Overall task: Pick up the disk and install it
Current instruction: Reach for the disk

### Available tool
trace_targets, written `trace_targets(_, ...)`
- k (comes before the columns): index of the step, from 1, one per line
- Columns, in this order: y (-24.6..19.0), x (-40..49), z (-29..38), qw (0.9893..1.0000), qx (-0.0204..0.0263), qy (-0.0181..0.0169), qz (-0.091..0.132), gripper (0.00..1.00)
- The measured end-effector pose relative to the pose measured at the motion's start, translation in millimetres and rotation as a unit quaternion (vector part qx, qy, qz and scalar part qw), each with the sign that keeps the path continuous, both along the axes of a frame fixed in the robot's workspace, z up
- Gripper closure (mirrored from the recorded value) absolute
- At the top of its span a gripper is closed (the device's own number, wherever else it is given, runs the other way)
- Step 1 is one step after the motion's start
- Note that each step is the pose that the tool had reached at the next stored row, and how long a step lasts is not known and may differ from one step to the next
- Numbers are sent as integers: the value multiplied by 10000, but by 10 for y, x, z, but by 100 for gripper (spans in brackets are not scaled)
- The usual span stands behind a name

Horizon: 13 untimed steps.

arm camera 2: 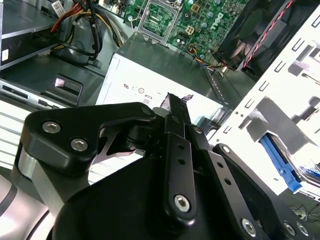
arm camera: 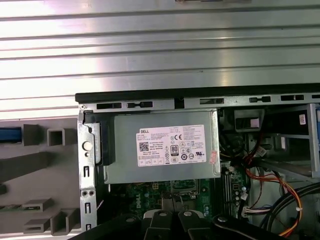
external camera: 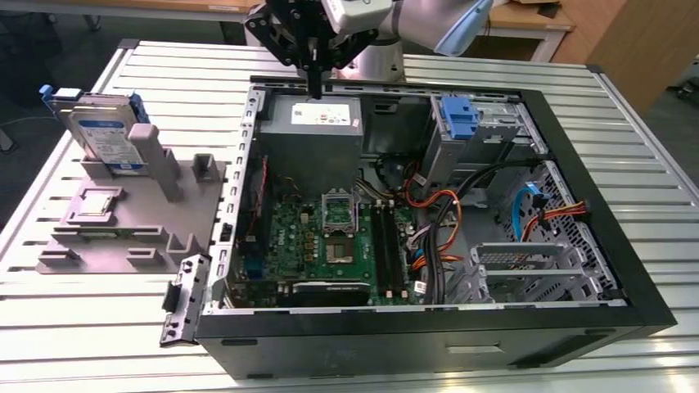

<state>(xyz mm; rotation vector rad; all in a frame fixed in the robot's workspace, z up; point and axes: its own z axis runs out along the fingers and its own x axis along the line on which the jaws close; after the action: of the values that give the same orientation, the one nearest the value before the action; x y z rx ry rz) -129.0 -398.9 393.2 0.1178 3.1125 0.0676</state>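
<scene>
Standing disk (external camera: 104,135) partly behind grey post (external camera: 160,164)

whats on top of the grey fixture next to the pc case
The disk stands upright on the grey fixture, with its blue bracket around it. A small square part lies flat nearby. The disk's lower corner is hidden behind a grey post.

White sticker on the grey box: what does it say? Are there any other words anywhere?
Sticker on the grey box: DELL and an 80 PLUS badge, with rows of tiny print and symbols, mostly too small to read.
Disk label: blurred, unreadable.
</scene>
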Motion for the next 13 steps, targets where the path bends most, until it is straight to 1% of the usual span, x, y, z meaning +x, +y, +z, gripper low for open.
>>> trace_targets(13, 0, -34, -4, 10000, 0, 0, 0, 90)
